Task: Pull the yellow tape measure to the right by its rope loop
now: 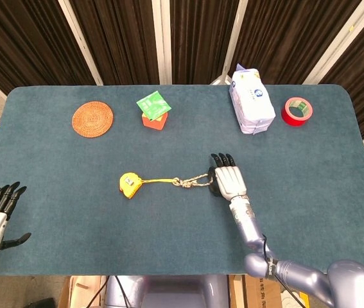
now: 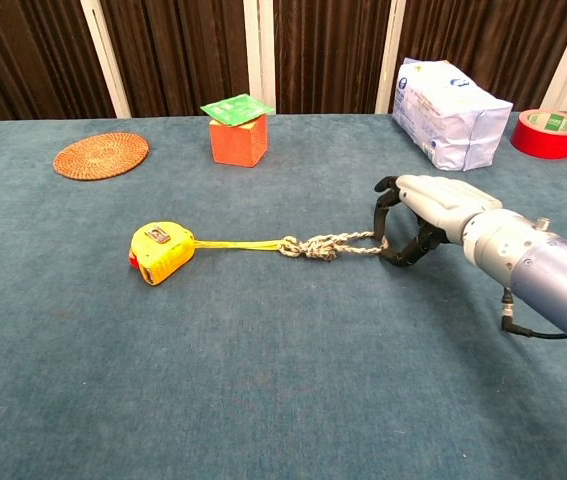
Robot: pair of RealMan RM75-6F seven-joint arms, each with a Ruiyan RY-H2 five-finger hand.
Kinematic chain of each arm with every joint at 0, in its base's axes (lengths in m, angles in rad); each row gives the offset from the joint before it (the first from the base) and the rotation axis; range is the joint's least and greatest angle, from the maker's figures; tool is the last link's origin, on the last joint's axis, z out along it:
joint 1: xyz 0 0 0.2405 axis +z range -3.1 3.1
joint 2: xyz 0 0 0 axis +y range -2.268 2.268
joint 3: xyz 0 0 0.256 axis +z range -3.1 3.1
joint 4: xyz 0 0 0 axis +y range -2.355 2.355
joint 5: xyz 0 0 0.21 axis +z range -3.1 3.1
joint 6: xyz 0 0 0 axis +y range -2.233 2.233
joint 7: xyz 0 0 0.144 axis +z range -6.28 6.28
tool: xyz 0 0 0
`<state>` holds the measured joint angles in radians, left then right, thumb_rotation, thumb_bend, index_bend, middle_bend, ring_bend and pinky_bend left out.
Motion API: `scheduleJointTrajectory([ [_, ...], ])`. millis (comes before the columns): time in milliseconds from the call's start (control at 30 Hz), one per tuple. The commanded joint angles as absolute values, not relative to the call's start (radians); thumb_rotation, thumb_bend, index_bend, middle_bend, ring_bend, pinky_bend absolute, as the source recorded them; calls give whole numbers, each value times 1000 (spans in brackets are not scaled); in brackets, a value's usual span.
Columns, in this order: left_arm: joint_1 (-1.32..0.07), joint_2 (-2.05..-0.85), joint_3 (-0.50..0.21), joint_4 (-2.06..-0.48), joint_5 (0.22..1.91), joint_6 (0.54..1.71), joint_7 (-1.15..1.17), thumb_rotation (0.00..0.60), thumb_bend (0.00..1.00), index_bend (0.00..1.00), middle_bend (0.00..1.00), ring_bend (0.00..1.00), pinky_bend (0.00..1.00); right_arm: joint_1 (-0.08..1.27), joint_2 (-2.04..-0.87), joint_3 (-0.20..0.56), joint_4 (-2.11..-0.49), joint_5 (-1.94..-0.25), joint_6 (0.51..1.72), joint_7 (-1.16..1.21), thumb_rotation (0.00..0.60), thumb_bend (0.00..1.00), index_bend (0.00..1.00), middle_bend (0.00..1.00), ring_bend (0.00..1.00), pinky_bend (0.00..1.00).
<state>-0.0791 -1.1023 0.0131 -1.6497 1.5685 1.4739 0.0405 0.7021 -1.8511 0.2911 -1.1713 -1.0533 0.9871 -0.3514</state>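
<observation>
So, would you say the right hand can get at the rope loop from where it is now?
Probably yes: the right hand is at the right end of the rope loop, fingers curled down over it, with nothing between them. Whether it already grips the loop is unclear.

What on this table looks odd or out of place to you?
Only small things. A green card lies crooked on the orange block, overhanging its edges. The yellow tape measure has a knotted rope loop tied to it. Nothing looks spilled or damaged.

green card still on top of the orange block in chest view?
Yes, in the chest view the green card lies on top of the orange block, far from the right hand at the rope loop.
</observation>
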Motion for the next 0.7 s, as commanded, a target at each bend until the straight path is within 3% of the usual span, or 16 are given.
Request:
scheduleJointTrajectory([
  [33,-79,-1102,14,-1650,1569,1474,41,600,0,0,0,0,0,703,-1850,290,-1178,-1061,994,-347,600,391,514,125,0,0],
  [700,-80,-1098,15,-1656,1561,1466,35,600,0,0,0,0,0,707,-1864,277,-1165,-1038,981,-357,600,398,514,128,0,0],
])
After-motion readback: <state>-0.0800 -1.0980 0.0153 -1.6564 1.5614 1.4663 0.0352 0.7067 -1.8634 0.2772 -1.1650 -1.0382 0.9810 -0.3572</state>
